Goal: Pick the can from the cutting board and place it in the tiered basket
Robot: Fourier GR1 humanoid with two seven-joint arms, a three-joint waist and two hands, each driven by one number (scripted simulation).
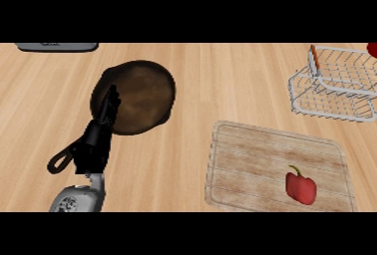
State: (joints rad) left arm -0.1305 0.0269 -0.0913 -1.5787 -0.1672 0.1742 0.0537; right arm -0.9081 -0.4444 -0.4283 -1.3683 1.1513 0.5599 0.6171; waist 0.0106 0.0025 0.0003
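Wide wooden counter fills the view, pale planks running across. On it, lower right, sits the cutting board, a light, grooved slab, and there's no can on it: only a red bell pepper lies near its lower right corner. No can shows anywhere in view. Left of centre, a dark brown round plate rests on the counter. Upper right, the wire tiered basket stands well apart from the board, and a red thing beside it is cut off by the edge. The left hand shows edge-on, fingers straight and pointing up over the plate's left side, thumb curled out, holding nothing. A grey object peeks in at top left.
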